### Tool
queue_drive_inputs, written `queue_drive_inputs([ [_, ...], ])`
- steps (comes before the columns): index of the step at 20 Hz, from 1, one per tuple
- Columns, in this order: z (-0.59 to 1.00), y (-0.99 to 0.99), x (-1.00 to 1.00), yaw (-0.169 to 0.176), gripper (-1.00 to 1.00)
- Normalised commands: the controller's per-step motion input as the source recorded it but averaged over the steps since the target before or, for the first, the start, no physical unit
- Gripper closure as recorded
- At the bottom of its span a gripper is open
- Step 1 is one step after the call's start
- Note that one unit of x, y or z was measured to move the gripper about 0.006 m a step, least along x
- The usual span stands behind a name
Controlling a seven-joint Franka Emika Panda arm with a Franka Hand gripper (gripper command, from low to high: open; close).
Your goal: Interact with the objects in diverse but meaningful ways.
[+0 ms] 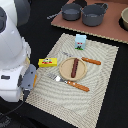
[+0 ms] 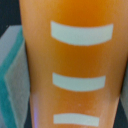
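Gripper (image 1: 29, 80) sits low at the placemat's (image 1: 100, 75) edge on the exterior view's left, and the wrist view is filled with the orange ridged bread block (image 2: 75, 65), so it appears clamped on that block, though the fingers themselves are hidden. Just beyond it lies the yellow red-labelled box (image 1: 46, 62), near the mat's edge. Further in, the tan plate (image 1: 64, 72) carries the brown sausage (image 1: 75, 67), a fork (image 1: 70, 82) beside it. The white-and-blue carton (image 1: 80, 42) stands at the mat's far side. Risk: swinging low could knock the box or sweep the fork.
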Motion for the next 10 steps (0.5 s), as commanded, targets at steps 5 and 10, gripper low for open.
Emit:
queue_drive_inputs([
  [5,-0.12,0.0,0.0,0.0,-1.0],
  [10,-0.11,0.0,0.0,0.0,-1.0],
])
